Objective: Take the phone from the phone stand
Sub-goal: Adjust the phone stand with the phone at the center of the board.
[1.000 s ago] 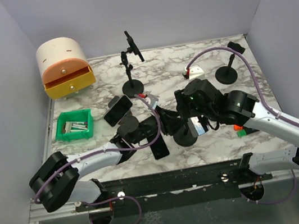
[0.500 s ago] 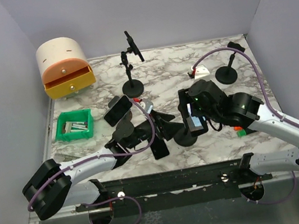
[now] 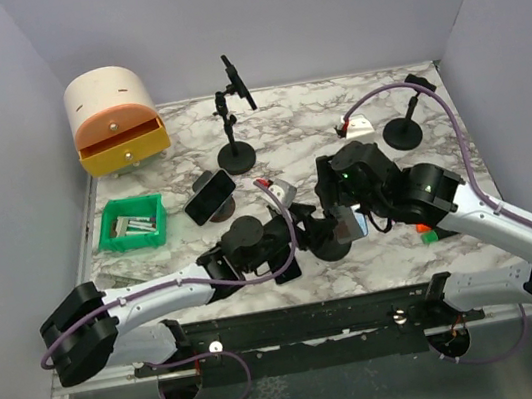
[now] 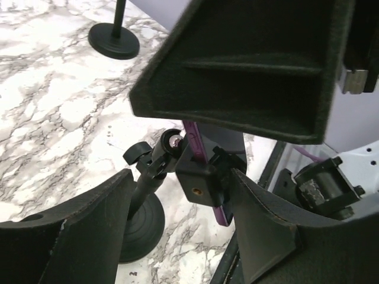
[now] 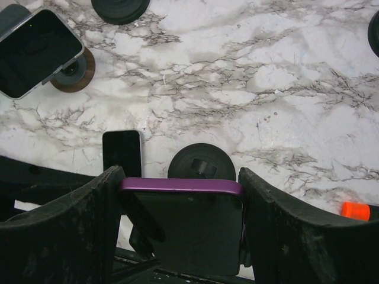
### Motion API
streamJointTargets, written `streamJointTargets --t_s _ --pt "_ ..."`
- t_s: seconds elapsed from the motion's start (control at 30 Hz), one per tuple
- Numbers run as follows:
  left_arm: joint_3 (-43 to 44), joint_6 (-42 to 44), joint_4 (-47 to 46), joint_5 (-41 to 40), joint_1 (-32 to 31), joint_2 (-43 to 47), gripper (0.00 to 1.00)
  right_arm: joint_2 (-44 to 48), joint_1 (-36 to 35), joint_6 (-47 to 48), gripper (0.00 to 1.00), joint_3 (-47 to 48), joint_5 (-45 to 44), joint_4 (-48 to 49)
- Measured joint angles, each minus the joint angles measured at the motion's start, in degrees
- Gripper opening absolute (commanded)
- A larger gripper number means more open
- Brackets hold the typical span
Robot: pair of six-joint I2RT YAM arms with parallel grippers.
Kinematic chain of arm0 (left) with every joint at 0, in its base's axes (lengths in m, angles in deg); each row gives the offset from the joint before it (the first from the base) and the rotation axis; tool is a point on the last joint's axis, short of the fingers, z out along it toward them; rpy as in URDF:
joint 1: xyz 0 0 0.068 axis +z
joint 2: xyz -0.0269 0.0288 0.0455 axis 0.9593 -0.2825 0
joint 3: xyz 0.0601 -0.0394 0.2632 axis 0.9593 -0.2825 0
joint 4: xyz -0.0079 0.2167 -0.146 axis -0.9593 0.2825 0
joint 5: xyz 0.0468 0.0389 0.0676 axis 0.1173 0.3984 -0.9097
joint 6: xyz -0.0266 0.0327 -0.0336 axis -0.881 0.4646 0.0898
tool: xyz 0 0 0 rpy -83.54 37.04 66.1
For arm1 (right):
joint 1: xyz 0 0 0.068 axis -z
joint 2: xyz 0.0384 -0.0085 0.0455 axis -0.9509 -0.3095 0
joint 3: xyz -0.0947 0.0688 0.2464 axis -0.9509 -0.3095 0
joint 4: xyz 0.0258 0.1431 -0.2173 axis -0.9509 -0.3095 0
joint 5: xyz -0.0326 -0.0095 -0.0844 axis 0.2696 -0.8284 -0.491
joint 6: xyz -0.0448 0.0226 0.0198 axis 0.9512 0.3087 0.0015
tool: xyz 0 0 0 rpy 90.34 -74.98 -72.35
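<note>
A purple-edged phone (image 5: 195,225) stands in the clamp (image 4: 198,190) of a black phone stand with a round base (image 5: 201,161). My right gripper (image 5: 180,219) is shut on the phone, one finger pressed on each side edge. In the top view that gripper (image 3: 346,217) is over the stand base (image 3: 329,243) near the table's front middle. My left gripper (image 4: 182,180) is open, with its fingers on either side of the stand's neck (image 4: 153,171) and clamp. The phone's purple edge (image 4: 195,139) still runs through the clamp.
A black phone (image 3: 284,263) lies flat by the left gripper. Another phone (image 3: 210,195) rests on a round holder. Two more stands (image 3: 237,153) (image 3: 403,132) stand further back. A drawer unit (image 3: 116,120) and a green bin (image 3: 131,224) sit at the left. An orange piece (image 3: 423,228) lies at the right.
My left gripper opened wider but hardly moved from its place at the stand's clamp. My right gripper kept its hold on the phone and barely shifted.
</note>
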State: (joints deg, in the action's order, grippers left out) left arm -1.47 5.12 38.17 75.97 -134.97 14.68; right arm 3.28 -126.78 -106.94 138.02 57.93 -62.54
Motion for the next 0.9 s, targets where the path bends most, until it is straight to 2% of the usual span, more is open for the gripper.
streamJointTargets --t_s 0.33,0.5,0.6,0.9 --pt "5.7 5.7 8.7 -22.7 -9.5 -0.6 0.44 -1.1 0.0 -1.7 0.00 0.5 -1.2 0.0" --pt "9.6 7.2 12.2 -31.3 -13.1 -2.6 0.23 -1.3 0.0 -2.1 0.00 0.8 -2.0 0.0" --pt "11.4 7.4 14.4 -34.8 -14.3 -3.3 0.01 -1.3 0.1 -2.6 0.00 0.8 -2.7 -0.1" --pt "12.7 6.5 16.5 -40.7 -15.3 -3.7 0.00 -1.3 0.1 -6.4 0.00 0.3 -4.9 0.9"
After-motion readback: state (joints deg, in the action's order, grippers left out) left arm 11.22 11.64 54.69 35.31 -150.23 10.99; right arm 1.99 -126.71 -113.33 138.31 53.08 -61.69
